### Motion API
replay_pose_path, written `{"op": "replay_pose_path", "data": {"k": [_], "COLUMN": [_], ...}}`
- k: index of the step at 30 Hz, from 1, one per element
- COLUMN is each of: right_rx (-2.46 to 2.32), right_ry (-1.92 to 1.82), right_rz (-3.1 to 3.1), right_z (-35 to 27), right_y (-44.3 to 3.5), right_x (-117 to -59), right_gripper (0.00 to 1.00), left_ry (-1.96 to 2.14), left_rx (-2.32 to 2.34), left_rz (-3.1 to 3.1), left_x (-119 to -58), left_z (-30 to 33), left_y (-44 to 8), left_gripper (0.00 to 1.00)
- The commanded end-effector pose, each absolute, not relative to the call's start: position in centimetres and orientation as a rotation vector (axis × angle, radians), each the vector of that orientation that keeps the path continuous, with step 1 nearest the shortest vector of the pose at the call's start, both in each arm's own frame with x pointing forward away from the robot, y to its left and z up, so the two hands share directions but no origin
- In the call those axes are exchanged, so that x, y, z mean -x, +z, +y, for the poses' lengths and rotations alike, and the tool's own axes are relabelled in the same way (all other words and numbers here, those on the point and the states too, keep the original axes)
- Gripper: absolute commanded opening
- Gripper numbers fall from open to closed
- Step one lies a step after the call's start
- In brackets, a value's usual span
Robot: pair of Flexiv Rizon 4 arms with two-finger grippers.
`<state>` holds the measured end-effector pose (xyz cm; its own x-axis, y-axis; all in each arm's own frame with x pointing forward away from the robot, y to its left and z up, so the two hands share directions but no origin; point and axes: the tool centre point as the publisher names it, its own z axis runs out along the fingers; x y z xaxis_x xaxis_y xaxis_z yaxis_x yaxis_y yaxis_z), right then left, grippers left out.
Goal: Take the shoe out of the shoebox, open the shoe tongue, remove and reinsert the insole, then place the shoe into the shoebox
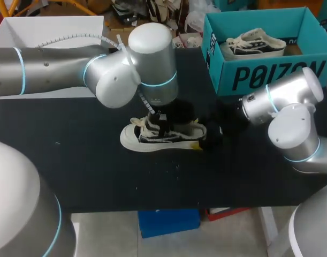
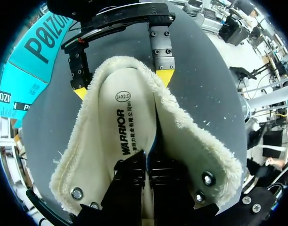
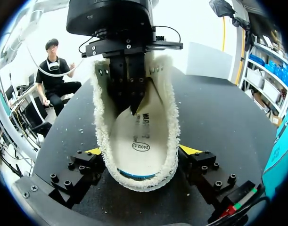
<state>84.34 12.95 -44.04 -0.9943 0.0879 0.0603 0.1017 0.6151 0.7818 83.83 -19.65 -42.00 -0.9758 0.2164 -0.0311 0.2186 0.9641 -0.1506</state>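
Shoe [image 1: 163,136]: out of the box, upright on its sole near the middle of the table [image 1: 72,160], toe towards 9 o'clock and heel towards 3 o'clock in the head view.
Lining [image 2: 181,122]: a cream fleece collar spread wide around the mouth, so the inside of the shoe shows.
Insole [image 3: 134,141]: partly lifted inside the shoe, with its printed heel patch in plain sight.
Left gripper [image 3: 131,110]: comes straight down into the shoe's mouth from the arm above. Its black fingers [image 2: 134,183] are pressed close together with only a thin slit between them. The tips are down at the insole, about mid-length. They pinch the insole.
Right gripper [image 3: 143,150]: at the shoe's 3 o'clock end, spread wide around the heel. One yellow tip [image 3: 190,149] lies against each side of the collar, clamping the heel between them.
Shoebox [image 1: 270,75]: teal and open, at about 2 o'clock from the shoe, near the table's far edge.
Second shoe [image 1: 254,43]: lies inside the shoebox.
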Motion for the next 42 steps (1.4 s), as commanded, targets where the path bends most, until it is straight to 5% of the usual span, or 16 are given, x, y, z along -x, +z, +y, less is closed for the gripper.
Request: {"op": "replay_pose_path", "data": {"k": [1, 39, 42], "right_rx": [0.166, 0.166, 0.166], "right_ry": [-1.357, -1.357, -1.357], "right_rz": [-2.81, -2.81, -2.81], "right_z": [13.1, 13.1, 13.1], "right_y": [-44.1, -44.1, -44.1], "right_x": [-84.3, -84.3, -84.3], "right_gripper": [0.0, 0.0, 0.0], "left_ry": [-0.308, -0.386, -0.426], "left_rx": [-0.376, -0.38, -0.45], "left_rz": [3.102, 3.062, 3.047], "left_x": [-83.9, -82.4, -82.7], "left_z": [-20.0, -20.8, -21.6], "left_y": [-41.2, -38.9, -39.2], "left_gripper": [0.0, 0.0, 0.4]}}
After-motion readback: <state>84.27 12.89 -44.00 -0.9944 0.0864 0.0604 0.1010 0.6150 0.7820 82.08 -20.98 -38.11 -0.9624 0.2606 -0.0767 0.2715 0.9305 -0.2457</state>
